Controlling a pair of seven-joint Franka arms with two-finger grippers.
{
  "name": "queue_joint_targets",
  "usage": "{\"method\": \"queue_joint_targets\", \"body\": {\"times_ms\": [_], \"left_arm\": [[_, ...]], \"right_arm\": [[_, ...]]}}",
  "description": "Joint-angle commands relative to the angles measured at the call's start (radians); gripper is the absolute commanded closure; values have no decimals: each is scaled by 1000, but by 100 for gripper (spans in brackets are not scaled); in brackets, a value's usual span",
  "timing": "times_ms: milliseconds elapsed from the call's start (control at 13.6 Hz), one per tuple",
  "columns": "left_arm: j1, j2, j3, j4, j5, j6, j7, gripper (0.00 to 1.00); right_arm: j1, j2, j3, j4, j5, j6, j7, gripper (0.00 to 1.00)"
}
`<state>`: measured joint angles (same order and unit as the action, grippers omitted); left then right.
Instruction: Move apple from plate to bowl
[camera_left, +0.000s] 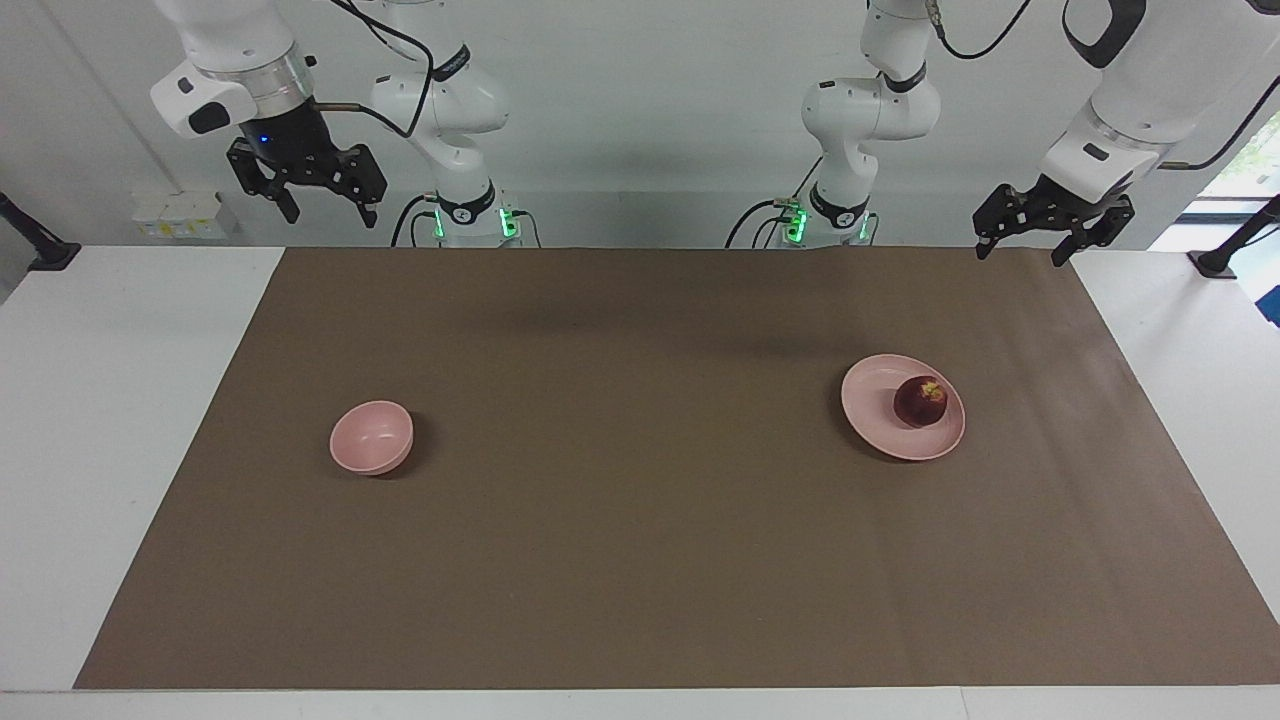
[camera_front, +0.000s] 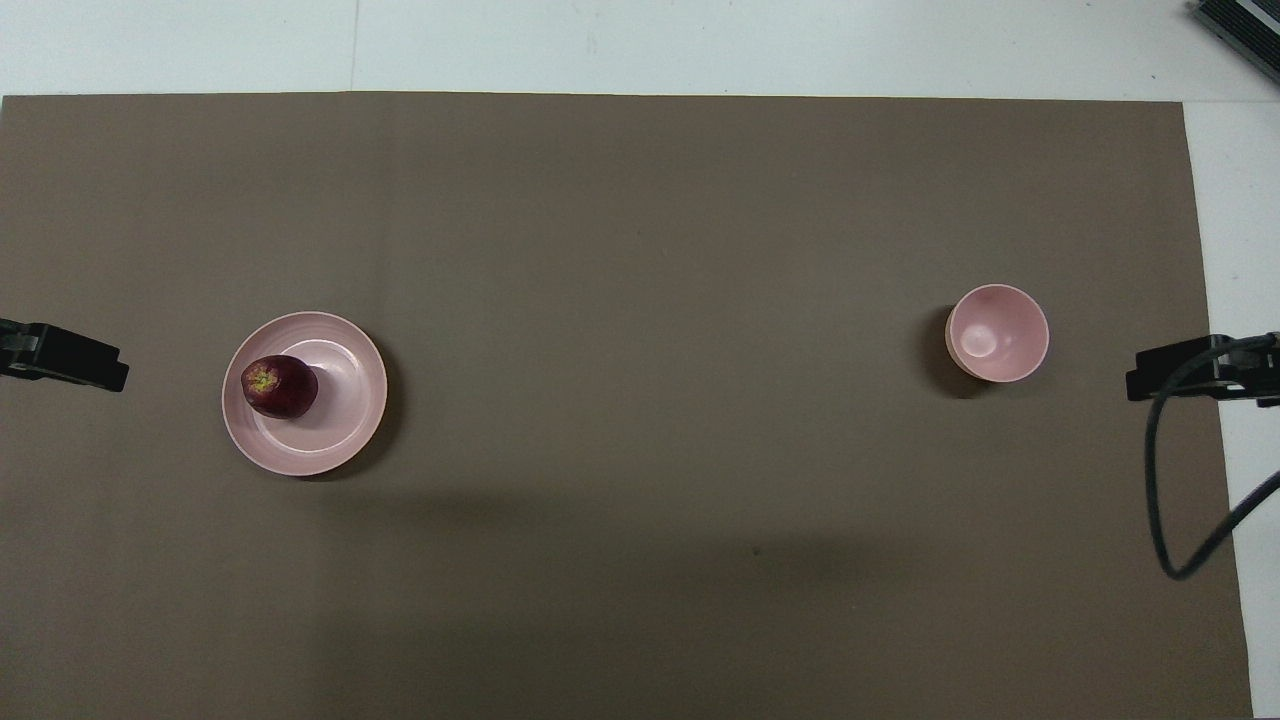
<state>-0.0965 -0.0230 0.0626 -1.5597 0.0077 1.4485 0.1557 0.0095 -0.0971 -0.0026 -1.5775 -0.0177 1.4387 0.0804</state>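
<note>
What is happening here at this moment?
Nothing is being handled yet. The apple lies on the plate toward the left arm's end of the brown mat; the bowl stands empty toward the right arm's end. The left gripper and right gripper both wait raised, open.

A white tabletop (camera_left: 120, 420) carries a brown mat (camera_left: 640, 520) covering most of it. On the mat, the plate (camera_left: 880, 420) lies toward the left arm's end and the bowl (camera_left: 371, 437) toward the right arm's end.
</note>
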Motion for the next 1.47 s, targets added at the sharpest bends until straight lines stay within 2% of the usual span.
{"method": "queue_joint_targets", "body": {"times_ms": [0,1399], "left_arm": [[1,-9,-1,-3,5,-19,-1,0],[-3,-18,-3,13,6,-22,2,0]], "right_arm": [[-10,-26,-4,-30,33,2,-36,0],[-8,-46,-4,-56,33,-15,-36,0]]}}
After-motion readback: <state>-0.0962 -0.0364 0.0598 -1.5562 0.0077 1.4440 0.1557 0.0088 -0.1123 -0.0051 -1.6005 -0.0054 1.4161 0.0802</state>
